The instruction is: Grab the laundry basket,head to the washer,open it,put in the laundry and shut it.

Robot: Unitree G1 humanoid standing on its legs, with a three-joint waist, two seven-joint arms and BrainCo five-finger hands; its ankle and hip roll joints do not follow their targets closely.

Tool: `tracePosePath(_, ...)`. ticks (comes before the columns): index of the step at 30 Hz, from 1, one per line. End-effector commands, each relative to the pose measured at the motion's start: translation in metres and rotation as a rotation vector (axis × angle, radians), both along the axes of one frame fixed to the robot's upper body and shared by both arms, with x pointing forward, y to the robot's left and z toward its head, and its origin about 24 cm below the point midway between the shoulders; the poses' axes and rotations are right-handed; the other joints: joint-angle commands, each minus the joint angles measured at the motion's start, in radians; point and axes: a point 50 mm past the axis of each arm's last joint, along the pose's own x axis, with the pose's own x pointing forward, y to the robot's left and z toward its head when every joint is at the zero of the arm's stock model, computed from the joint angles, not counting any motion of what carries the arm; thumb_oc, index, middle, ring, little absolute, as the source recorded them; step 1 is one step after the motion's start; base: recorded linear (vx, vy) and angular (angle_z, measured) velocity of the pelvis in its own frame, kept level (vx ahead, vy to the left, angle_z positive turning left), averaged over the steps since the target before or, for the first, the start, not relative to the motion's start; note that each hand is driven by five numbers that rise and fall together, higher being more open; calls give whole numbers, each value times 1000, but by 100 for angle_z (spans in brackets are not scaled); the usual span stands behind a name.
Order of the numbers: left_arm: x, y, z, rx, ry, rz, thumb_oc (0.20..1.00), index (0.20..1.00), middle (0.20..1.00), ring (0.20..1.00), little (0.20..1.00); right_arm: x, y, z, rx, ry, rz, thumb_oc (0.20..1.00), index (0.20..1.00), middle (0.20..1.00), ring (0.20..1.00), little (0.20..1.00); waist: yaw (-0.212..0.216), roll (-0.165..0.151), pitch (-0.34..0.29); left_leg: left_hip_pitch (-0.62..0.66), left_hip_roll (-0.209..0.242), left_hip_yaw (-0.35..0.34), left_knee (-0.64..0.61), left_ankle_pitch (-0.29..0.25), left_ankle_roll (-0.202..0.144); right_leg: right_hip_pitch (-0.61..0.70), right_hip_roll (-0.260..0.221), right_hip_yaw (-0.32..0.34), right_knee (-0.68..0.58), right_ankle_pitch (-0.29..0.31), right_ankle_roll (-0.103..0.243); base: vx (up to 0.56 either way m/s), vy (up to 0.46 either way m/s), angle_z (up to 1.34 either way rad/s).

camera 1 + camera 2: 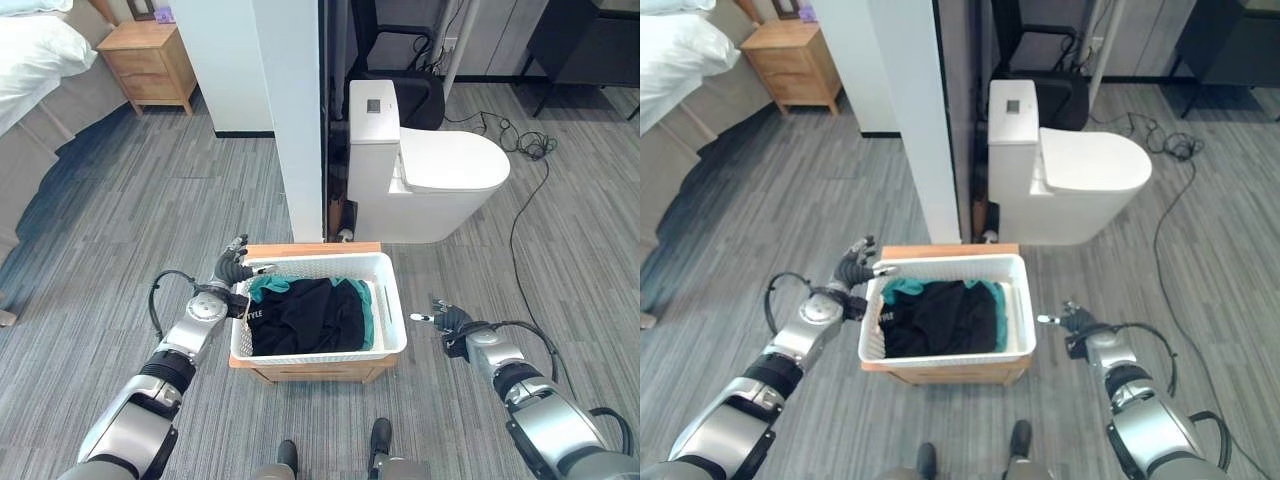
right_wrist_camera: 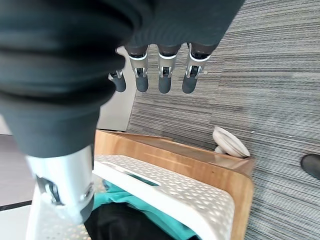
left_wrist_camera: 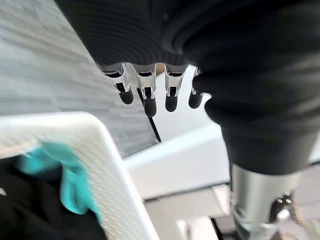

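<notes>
White perforated plastic laundry basket (image 1: 392,300) holds matt black and teal cloth (image 1: 305,315), resting on smooth wooden stool (image 1: 318,371).

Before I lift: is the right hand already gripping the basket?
No, the right hand hangs open beside the laundry basket, apart from its rim.

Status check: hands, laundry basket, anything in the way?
Left hand open at the basket's left rim; right hand open, apart on its right. White laundry basket holds dark clothes, on a wooden stand. Toilet just beyond.

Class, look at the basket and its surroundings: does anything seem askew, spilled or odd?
Nothing spilled. The laundry basket sits squarely on a wooden stand, clothes inside. Both hands, left hand and right hand, are open beside it.
</notes>
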Motion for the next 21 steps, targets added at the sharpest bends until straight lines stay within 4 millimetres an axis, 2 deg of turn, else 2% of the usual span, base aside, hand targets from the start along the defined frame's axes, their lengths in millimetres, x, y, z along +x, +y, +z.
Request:
tracePosePath(1,13,15,18,66,-53,55,1000,1000,1000,1000,1000,14,9,10,-18,-41,18,1000,1000,1000,1000,1000,11,-55,-3,-66,-58,2,70,10,28,33,-81,40,48,-29,98,0,0,0)
tracePosePath(7,15,26,-3,114,93,134,1000,1000,1000,1000,1000,22,14,16,-22,-48,11,1000,1000,1000,1000,1000,9,-62,8,-89,-59,1,80,13,29,15,-81,41,52,-25,98,-9,3,2)
tracePosePath(13,24,28,7,148,106,172,1000,1000,1000,1000,1000,39,19,37,-30,-145,-13,1000,1000,1000,1000,1000,4,-73,42,-133,-54,1,88,23,30,-29,-75,44,58,-10,100,-28,7,1)
tracePosePath(21,29,25,10,176,124,167,1000,1000,1000,1000,1000,48,24,48,-37,-183,7,1000,1000,1000,1000,1000,2,-81,57,-150,-56,6,85,27,32,-45,-76,50,51,0,101,0,2,0)
